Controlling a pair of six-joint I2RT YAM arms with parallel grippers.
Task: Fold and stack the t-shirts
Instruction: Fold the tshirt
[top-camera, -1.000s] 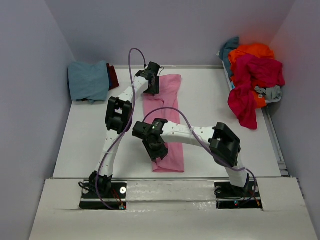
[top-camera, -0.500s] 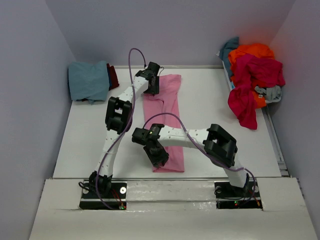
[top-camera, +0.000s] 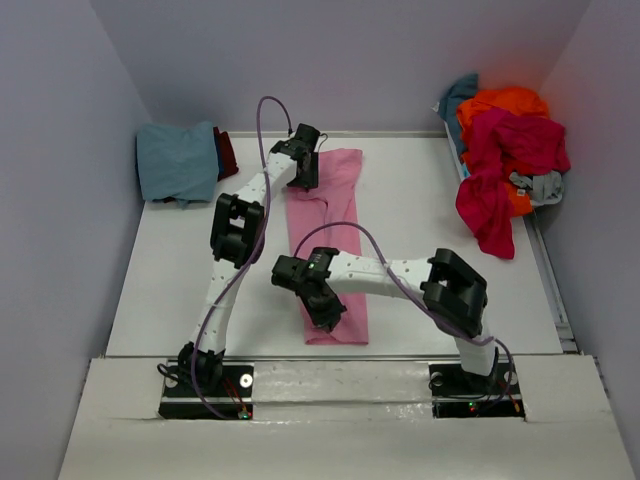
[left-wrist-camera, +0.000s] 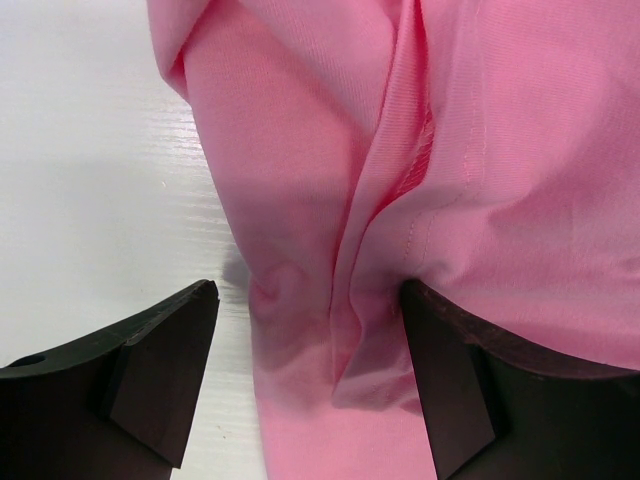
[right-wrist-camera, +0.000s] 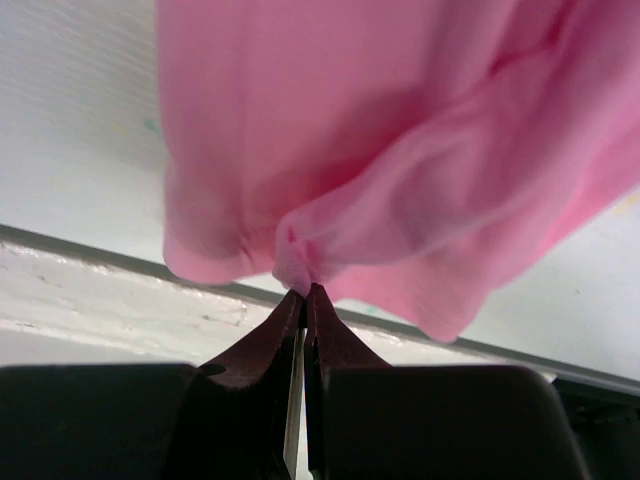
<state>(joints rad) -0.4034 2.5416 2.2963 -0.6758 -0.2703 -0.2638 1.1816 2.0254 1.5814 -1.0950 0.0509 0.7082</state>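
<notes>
A light pink t-shirt (top-camera: 345, 200) lies as a long narrow strip down the middle of the white table. My left gripper (top-camera: 305, 175) sits low at its far left end, open, with a fold of the pink cloth (left-wrist-camera: 450, 150) between its dark fingers (left-wrist-camera: 160, 350). My right gripper (top-camera: 330, 315) is at the strip's near end, shut on a pinch of the pink hem (right-wrist-camera: 300, 255), which bunches up above the tips. A dusty teal-blue t-shirt (top-camera: 178, 160) lies folded at the back left. Orange (top-camera: 505, 102), crimson (top-camera: 500, 170), teal (top-camera: 458, 95) and grey (top-camera: 545, 185) t-shirts are heaped at the back right.
A dark red cloth (top-camera: 226, 152) lies against the teal-blue shirt's right side. The table's near edge (top-camera: 250, 354) runs just below the pink hem. The crimson shirt hangs over the edge of a white bin at the back right. Grey walls close in left, back and right.
My right gripper has stayed at the pink strip's near end and shut on the hem. The left arm has not moved.
</notes>
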